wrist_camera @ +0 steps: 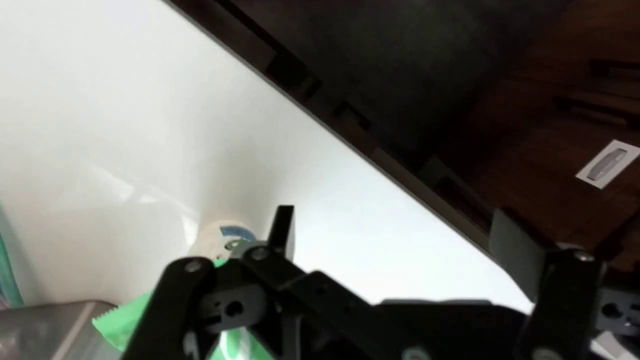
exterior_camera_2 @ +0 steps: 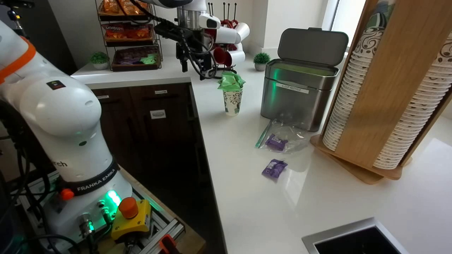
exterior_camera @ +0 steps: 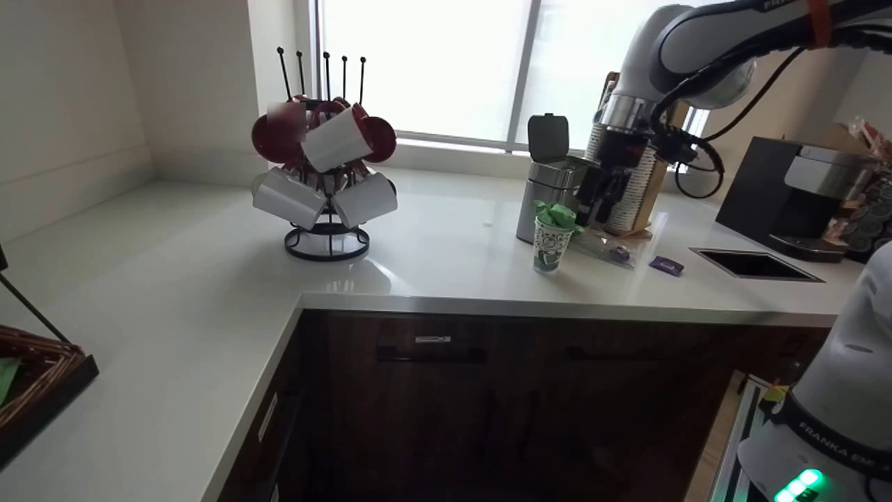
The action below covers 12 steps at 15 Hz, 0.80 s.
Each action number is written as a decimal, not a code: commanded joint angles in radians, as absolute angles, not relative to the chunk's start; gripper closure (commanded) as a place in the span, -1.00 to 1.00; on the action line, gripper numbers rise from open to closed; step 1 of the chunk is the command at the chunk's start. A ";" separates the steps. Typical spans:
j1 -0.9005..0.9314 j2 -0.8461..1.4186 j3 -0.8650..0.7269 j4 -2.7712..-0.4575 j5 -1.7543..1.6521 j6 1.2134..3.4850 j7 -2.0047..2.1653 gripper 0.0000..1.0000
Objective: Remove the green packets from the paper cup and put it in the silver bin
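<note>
Wrist view, left to right: open room on the bench [wrist_camera: 100,125] extends to the front edge, which runs diagonally down to the right. The green packets [wrist_camera: 117,320] and the paper cup [wrist_camera: 210,240] are partly hidden behind the gripper [wrist_camera: 395,220]. Its fingers [wrist_camera: 515,255] are spread wide; bench surface shows between them.

In an exterior view, the mug rack [exterior_camera: 327,257] stands behind the inner corner of the bench. Open room extends from the mug rack to the paper cup, which stands upright near the front edge. The green packets project above its rim; their lower ends are hidden inside. The silver bin [exterior_camera: 540,188] stands behind the paper cup, lid raised.

In an exterior view, a band [exterior_camera_2: 97,181] on the arm [exterior_camera_2: 67,116] reads FRANKA EMIKA; a snack bag [exterior_camera_2: 116,31] reads Doritos. The gripper is apart from the green packets. A purple packet [exterior_camera_2: 274,168] lies between the front edge and the cup dispenser [exterior_camera_2: 381,106]; a clear bag [exterior_camera_2: 296,137] beside the silver bin holds another. The silver bin's label [exterior_camera_2: 292,88] is too small to read.
</note>
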<state>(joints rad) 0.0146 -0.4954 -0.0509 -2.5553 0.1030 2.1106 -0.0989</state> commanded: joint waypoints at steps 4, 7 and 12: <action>0.030 -0.507 -0.054 -2.549 0.156 2.207 -0.114 -1.00; 0.030 -0.507 -0.054 -2.548 0.156 2.207 -0.114 -1.00; 0.030 -0.506 -0.054 -2.548 0.156 2.207 -0.114 -1.00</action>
